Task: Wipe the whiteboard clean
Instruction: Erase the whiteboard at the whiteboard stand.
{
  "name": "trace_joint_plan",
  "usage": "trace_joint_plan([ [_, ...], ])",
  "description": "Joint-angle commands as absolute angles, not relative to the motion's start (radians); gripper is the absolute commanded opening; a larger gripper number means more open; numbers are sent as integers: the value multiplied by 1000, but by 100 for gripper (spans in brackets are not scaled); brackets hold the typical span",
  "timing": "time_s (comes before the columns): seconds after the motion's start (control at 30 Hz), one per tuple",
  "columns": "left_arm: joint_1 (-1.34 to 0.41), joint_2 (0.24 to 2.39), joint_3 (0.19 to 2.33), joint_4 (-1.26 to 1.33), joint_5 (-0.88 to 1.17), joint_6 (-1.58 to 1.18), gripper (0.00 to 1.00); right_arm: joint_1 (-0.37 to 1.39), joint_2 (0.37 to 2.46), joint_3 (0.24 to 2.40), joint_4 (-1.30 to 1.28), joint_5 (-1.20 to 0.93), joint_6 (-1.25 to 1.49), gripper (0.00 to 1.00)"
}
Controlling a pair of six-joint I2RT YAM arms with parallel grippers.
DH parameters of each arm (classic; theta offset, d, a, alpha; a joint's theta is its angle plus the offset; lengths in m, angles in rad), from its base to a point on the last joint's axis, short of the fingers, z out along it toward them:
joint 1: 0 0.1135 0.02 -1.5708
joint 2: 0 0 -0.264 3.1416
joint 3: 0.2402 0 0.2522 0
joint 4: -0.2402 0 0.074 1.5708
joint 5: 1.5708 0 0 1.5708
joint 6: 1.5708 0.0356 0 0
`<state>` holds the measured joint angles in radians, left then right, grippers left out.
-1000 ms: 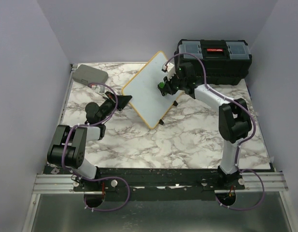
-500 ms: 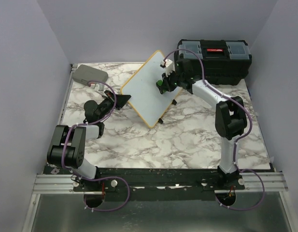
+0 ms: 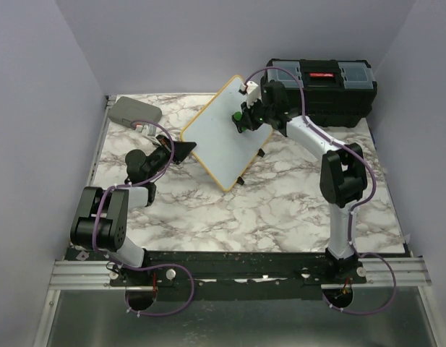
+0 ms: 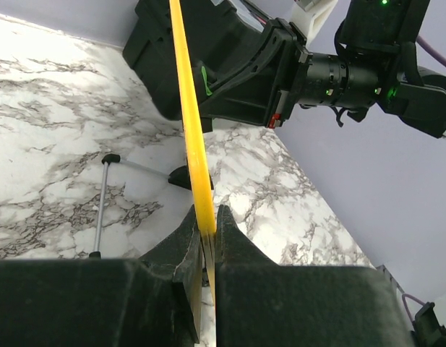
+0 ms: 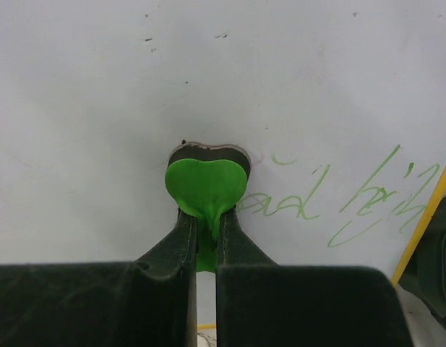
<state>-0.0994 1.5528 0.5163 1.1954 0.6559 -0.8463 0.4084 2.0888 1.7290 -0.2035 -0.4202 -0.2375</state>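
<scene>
We see the whiteboard [image 3: 219, 144] standing tilted on the marble worktop [image 3: 280, 202], near the black toolbox [image 3: 338, 90]. Our left tool [image 4: 207, 220] is closed on its yellow frame [image 4: 190, 123]. Our right tool [image 5: 206, 220] grips a green heart-shaped eraser [image 5: 206, 182], which is pressed on the white surface beside green handwriting [image 5: 353, 206].

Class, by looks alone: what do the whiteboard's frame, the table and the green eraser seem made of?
The frame looks like plastic, smooth yellow. The table is likely marble-print laminate: flat, grey veins on white. The eraser seems a smooth green plastic heart over a dark felt-like pad.
</scene>
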Motion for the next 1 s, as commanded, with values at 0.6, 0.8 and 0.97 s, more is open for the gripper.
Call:
trace_joint_plan([
  [0.6, -130, 1611, 515, 1170, 799, -865, 13, 413, 2040, 1549, -222, -445, -286, 1],
  [0.8, -139, 1611, 497, 1212, 746, -896, 36, 412, 2008, 1521, -239, -606, -252, 1],
  [0.97, -158, 1602, 482, 1228, 698, -905, 49, 412, 1981, 1498, -230, -615, -239, 1],
])
